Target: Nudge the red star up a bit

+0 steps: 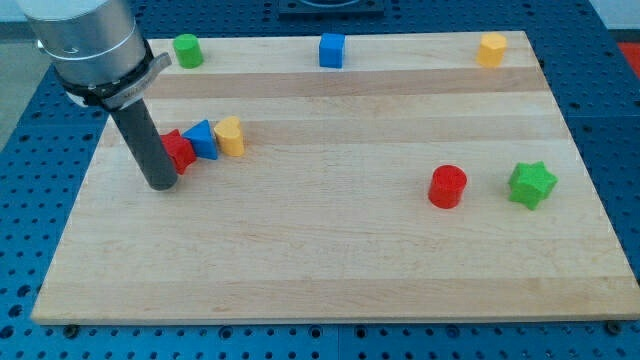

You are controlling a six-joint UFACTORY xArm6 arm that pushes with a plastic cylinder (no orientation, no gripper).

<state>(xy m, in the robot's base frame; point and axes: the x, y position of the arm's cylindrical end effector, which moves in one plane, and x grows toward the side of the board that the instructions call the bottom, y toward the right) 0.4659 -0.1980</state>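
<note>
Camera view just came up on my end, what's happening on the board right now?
The arm's dark rod has my tip down on the wooden board, at the view's left, against the lower-left side of the red star block. That star sits in a tight row with a blue triangular block and a yellow block. The other blocks lie apart, untouched.
</note>
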